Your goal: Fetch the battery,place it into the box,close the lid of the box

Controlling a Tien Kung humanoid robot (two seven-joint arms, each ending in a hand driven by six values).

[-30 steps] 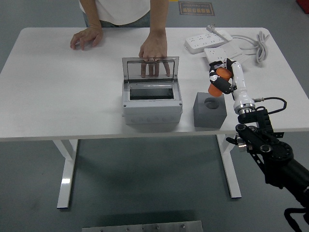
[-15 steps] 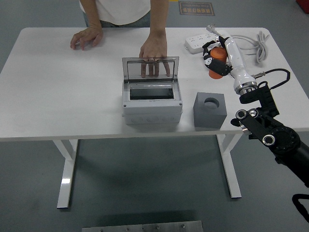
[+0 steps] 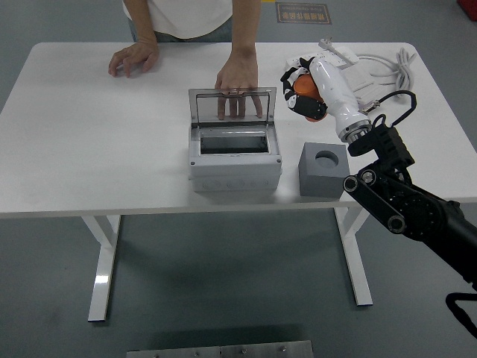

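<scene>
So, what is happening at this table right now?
The robot's right hand holds an orange cylindrical battery above the white table, between the grey foam holder block and the open grey plastic box. A person's hand keeps the box's clear lid upright. The person's other hand rests flat on the table.

Black jointed arm (image 3: 406, 205), white forearm, black-and-white right hand (image 3: 302, 93), 1 looping black cable (image 3: 395, 104)

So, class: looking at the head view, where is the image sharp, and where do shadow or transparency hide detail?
Head view: evenly lit and sharp; the box interior is dark; the person's fingers show through the clear lid; the right hand partly hides the orange battery.
</scene>
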